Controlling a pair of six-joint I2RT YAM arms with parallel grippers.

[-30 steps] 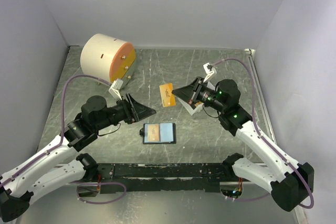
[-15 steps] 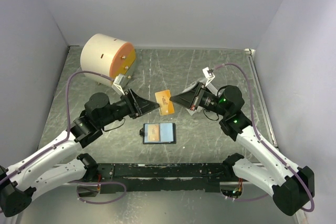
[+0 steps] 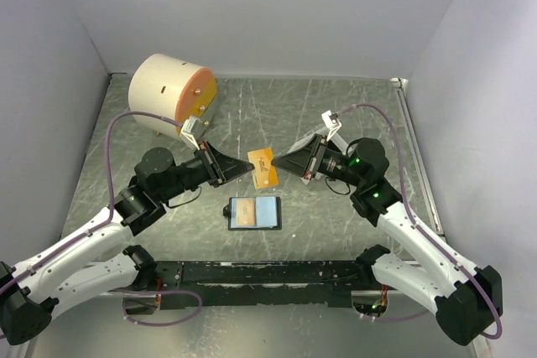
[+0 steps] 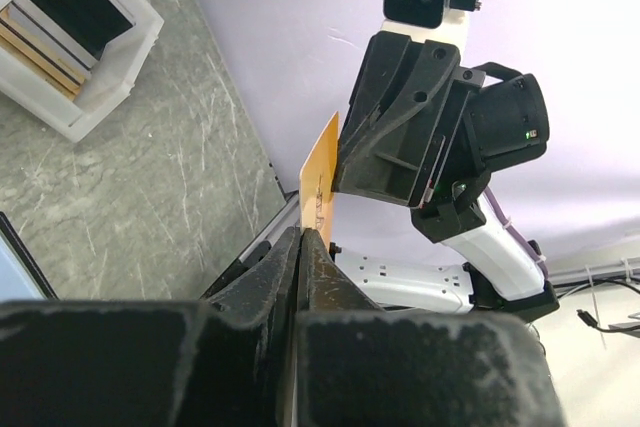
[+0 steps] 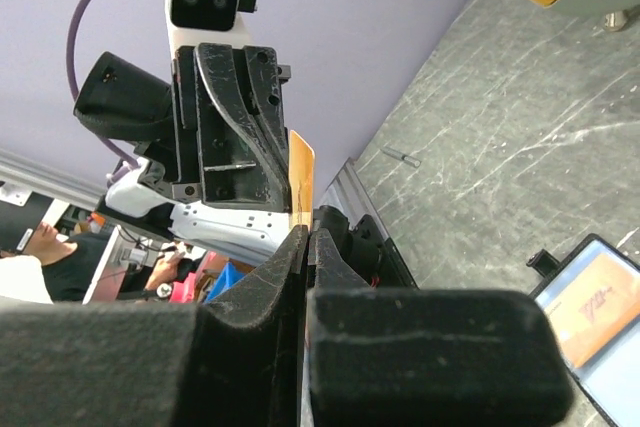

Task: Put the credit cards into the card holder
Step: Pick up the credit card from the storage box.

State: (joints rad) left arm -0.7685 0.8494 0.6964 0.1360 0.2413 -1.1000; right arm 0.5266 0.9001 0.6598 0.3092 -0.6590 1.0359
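Pinched the orange credit card (image 3: 265, 165) from both sides, left gripper (image 3: 250, 172) and right gripper (image 3: 280, 163) each closed tight on it, mid-air over the open middle of the table (image 3: 336, 106). Pointed its long axis roughly near-to-far, slightly tilted. Had the card holder (image 3: 255, 213) lying open just nearer, the cream cylinder (image 3: 172, 94) well apart at back left.

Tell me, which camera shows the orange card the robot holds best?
The top camera: it shows the card face-on, pinched between the left gripper and the right gripper. Both wrist cameras catch only its thin edge.
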